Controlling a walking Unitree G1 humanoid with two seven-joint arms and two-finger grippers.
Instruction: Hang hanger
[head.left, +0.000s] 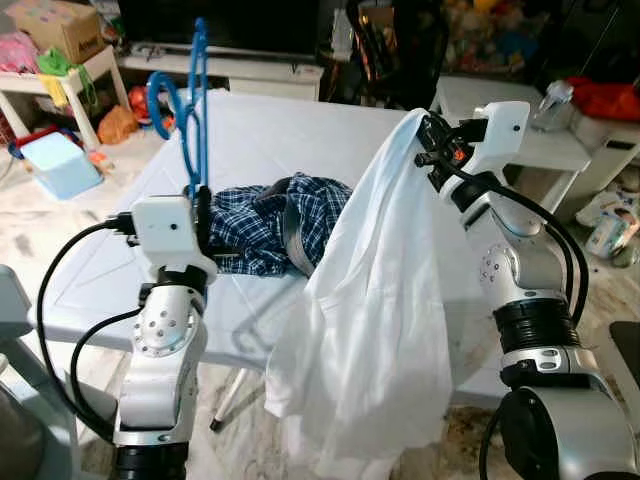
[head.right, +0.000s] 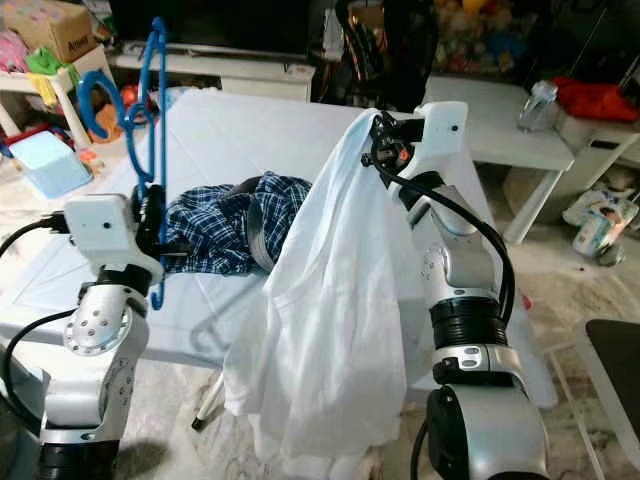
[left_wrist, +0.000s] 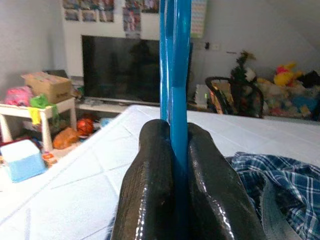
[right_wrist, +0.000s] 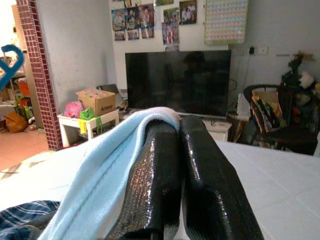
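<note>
A blue plastic hanger (head.left: 190, 110) stands upright above the white table (head.left: 280, 130), hook pointing left. My left gripper (left_wrist: 174, 145) is shut on the hanger's lower bar (left_wrist: 175, 75). A white shirt (head.left: 370, 300) hangs down over the table's front edge, pinched at its top by my right gripper (right_wrist: 176, 125), which is shut on the cloth (right_wrist: 115, 165). The right gripper (head.left: 425, 135) is held high, to the right of the hanger and apart from it. A blue plaid shirt (head.left: 275, 225) lies crumpled on the table between the two arms.
A TV (right_wrist: 177, 80) on a low stand is behind the table. A white side table (head.left: 60, 75) with a cardboard box and a light blue bin (head.left: 60, 165) are at the far left. A black chair (right_wrist: 275, 115) and a white bench (head.left: 520, 125) stand at the right.
</note>
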